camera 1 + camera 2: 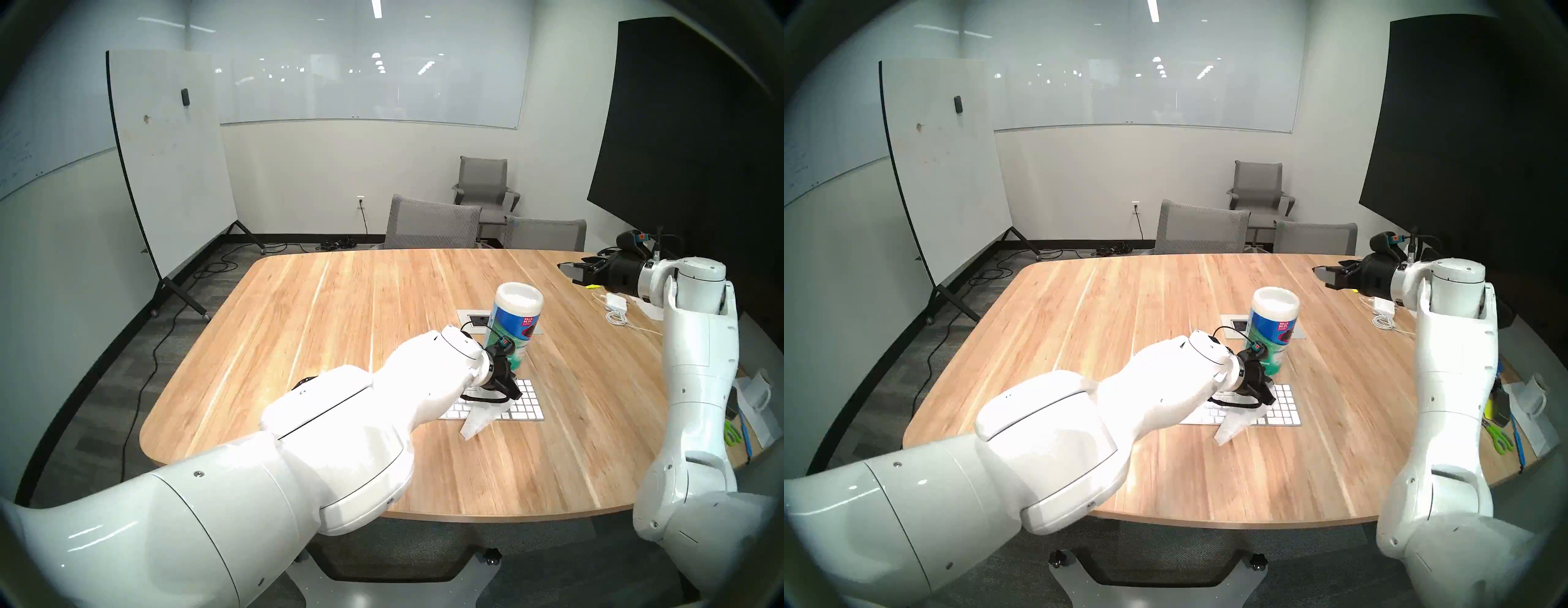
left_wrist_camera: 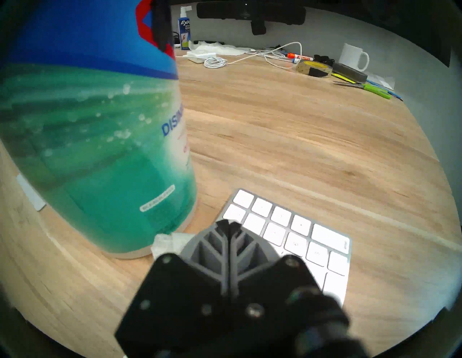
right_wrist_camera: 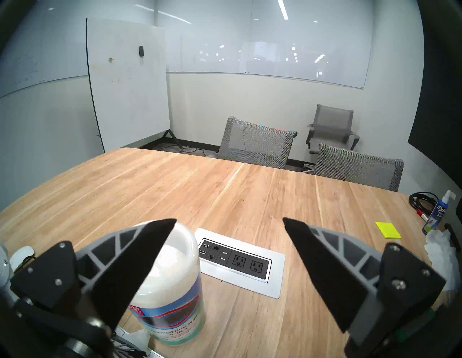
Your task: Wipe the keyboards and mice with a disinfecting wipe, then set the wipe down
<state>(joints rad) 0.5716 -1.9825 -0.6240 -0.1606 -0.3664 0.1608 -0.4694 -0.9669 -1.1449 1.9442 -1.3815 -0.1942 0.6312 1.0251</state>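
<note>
Your left gripper [image 1: 515, 392] is pinched tight on the wipe [image 1: 477, 418], which hangs from it and drapes over the keyboard's [image 1: 524, 405] near edge, right for dragging across the keys. The canister [image 1: 513, 325] stands just behind, crowding that wrist. Your right gripper [image 3: 228, 250] waits spread wide and empty, raised clear over the table [image 1: 339, 305]; no mouse shows.

My right claw [image 3: 229, 220] hangs wide open above the wooden table [image 3: 150, 190]. Behind my left finger [image 3: 140, 265] stands the wipes canister [image 3: 175, 295], just beside the power outlet panel [image 3: 240, 262]. A yellow sticky note [image 3: 388, 230] lies far right, near a spray bottle [image 3: 437, 215].
</note>
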